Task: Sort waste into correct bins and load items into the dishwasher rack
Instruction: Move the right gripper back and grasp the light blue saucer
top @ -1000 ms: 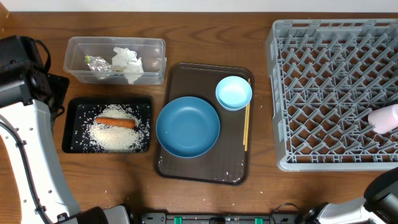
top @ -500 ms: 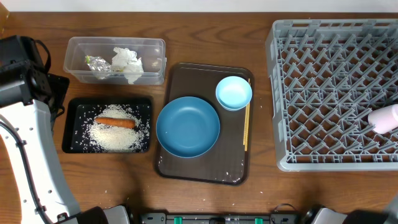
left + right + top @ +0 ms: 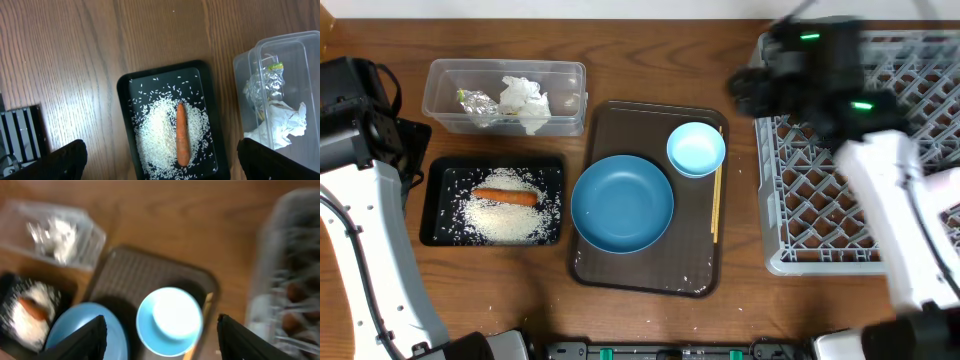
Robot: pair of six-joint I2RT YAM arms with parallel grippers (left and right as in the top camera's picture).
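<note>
My right gripper (image 3: pixel 167 340) hangs open and empty over the rack's corner, heading for the small light-blue bowl (image 3: pixel 170 320), which shows between its dark fingers; the view is blurred. That bowl (image 3: pixel 696 148) stands on the brown tray beside the large blue bowl (image 3: pixel 622 203), with the chopsticks (image 3: pixel 717 205) along its right. The grey dishwasher rack (image 3: pixel 820 220) lies under my right arm (image 3: pixel 880 170). My left gripper (image 3: pixel 172 162) is wide open above the black tray (image 3: pixel 125 100), which holds rice (image 3: pixel 160 125) and a carrot (image 3: pixel 182 135). The clear tub (image 3: pixel 300 45) contains the wrapper (image 3: pixel 262 82) and napkin (image 3: pixel 277 120).
The brown serving tray (image 3: pixel 620 125) sits mid-table with a few rice grains near its front edge. The clear tub (image 3: pixel 450 80) and black tray (image 3: pixel 435 200) stand at the left. My left arm (image 3: pixel 360 200) runs along the left edge.
My right arm has swung into the overhead view, from the lower right up across the rack towards the small bowl. The left arm has not moved.
</note>
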